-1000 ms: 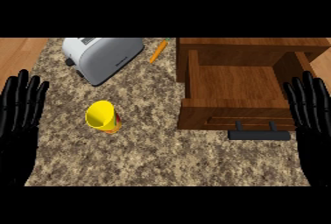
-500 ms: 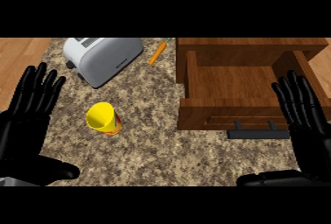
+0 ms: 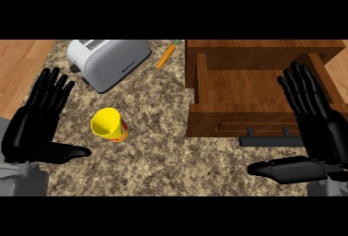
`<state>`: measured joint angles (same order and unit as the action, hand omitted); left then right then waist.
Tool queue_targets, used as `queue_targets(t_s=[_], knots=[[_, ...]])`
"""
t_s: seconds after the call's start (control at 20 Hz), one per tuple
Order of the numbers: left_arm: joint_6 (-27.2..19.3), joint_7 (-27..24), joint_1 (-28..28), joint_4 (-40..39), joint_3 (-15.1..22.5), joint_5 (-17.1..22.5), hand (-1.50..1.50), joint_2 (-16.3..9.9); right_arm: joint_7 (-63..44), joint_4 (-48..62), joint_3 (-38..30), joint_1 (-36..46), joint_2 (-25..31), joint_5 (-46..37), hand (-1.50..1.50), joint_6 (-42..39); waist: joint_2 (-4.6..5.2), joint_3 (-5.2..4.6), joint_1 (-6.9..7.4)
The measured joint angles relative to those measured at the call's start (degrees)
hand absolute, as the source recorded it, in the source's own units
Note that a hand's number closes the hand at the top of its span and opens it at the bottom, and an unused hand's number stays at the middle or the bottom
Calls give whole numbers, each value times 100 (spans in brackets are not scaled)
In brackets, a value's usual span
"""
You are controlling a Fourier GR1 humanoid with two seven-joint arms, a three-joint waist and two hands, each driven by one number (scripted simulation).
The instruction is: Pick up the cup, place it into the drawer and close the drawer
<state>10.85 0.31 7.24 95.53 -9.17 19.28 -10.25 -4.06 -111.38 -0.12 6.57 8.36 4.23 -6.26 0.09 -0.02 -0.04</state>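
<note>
Head view: one yellow cup (image 3: 108,124), one open drawer (image 3: 255,94), one toaster (image 3: 108,62)

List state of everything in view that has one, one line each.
cup: upright on the counter, mouth open, not held.
drawer: pulled open, nothing seen inside.
toaster: lying on the counter, untouched.
carrot: lying flat beside the toaster.
left hand: open, fingers straight, holding nothing.
right hand: open, fingers straight, over the drawer's right side.

Granite counter (image 3: 163,152) bears cup (image 3: 109,124), toaster (image 3: 108,61), carrot (image 3: 165,56), drawer (image 3: 255,99).
</note>
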Motion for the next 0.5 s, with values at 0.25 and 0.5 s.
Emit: queue_targets(t_s=[0.25, 0.5], knots=[[126, -499, 225, -1070, -70, -282, -150, -24, 102, 342, -134, 318, 43, 8, -150, -88, 0, 0, -7], [201, -1145, 356, -2093, -207, -564, -150, -89, 176, 456, -247, 439, 83, 1, -150, -164, 0, 0, -16]])
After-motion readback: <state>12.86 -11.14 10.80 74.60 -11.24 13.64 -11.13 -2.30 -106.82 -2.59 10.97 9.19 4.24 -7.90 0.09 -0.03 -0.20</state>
